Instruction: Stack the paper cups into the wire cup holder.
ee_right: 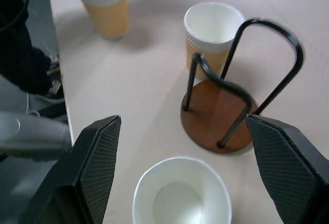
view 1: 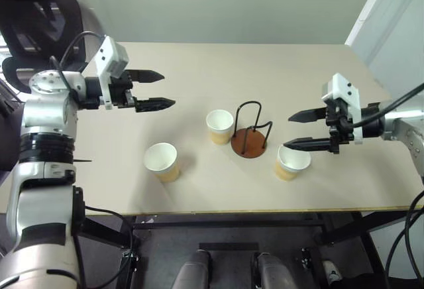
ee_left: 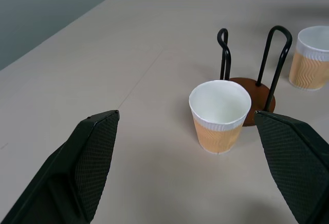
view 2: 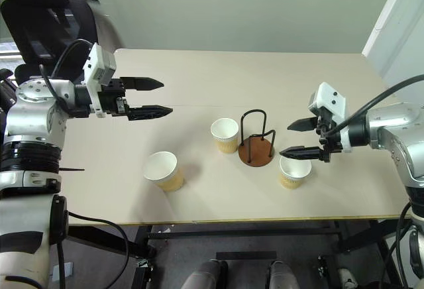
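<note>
Head view: three paper cups point(view 1: 219, 126) upright, mouths up; wire cup holder point(view 1: 251, 140) upright.

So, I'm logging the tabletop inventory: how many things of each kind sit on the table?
Tan paper cups with white rims: 3
Black wire cup holder on a reddish-brown round base: 1
Total: 4

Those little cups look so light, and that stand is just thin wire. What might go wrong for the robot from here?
The right pincer hangs open just above the cup nearest it; closing off-centre could tip or crush it. The wire cup holder stands close beside that cup and the middle cup, so a finger might snag a wire loop and drag the stand. The left cup sits near the table edge and could be knocked off.
</note>
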Controlling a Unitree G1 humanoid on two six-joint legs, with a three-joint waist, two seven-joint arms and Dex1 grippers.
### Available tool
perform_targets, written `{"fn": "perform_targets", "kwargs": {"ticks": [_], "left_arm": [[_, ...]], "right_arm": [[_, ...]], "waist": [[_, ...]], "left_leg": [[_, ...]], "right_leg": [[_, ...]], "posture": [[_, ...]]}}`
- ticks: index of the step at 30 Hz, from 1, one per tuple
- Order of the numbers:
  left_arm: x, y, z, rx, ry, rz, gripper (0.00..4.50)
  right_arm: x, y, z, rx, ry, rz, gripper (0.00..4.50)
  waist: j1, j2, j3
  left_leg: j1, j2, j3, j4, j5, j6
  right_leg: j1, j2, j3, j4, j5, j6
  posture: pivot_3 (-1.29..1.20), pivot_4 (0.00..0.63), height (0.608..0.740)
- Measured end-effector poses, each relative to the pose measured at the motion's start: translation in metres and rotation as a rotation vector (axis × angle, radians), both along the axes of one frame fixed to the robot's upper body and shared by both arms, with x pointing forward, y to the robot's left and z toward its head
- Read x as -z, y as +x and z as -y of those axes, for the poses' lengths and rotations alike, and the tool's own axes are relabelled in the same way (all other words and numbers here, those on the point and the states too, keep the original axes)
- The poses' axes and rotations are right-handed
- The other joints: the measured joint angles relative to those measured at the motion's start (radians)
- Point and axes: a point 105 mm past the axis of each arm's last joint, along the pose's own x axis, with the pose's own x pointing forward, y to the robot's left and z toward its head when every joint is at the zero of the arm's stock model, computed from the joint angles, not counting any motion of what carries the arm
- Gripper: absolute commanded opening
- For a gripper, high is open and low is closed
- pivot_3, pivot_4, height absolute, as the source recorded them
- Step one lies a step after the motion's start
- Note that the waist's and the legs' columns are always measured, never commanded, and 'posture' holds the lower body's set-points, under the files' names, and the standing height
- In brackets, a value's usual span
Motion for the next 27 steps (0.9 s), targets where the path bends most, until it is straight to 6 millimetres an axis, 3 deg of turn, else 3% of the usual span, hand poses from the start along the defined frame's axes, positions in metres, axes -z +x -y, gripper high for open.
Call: {"fn": "perform_targets", "kwargs": {"ticks": [7, 26, 27], "left_arm": [[0.002, 0.001, 0.003, 0.009, -0.004, -0.007, 4.50], [0.004, 0.001, 0.005, 0.017, -0.010, -0.015, 4.50], [0.004, 0.001, 0.005, 0.021, -0.010, -0.016, 4.50]], "right_arm": [[0.031, -0.011, 0.010, -0.045, -0.168, -0.019, 3.90], [0.066, -0.019, 0.018, -0.168, -0.411, 0.032, 3.90], [0.067, -0.019, 0.018, -0.174, -0.419, 0.037, 3.74]], "waist": [[0.001, 0.000, 0.000], [0.001, -0.001, 0.000], [0.001, -0.001, 0.000]], "left_leg": [[0.000, 0.000, 0.000, 0.000, -0.001, 0.001], [0.000, 0.000, 0.000, 0.001, -0.001, 0.002], [0.000, 0.000, 0.000, 0.002, -0.001, 0.002]], "right_leg": [[0.000, 0.000, 0.000, 0.000, -0.002, 0.003], [0.001, 0.000, 0.001, 0.000, -0.001, 0.006], [0.001, 0.000, 0.001, 0.000, 0.000, 0.006]], "posture": [[0.00, 0.150, 0.740], [0.00, 0.150, 0.740], [0.00, 0.150, 0.740]]}}
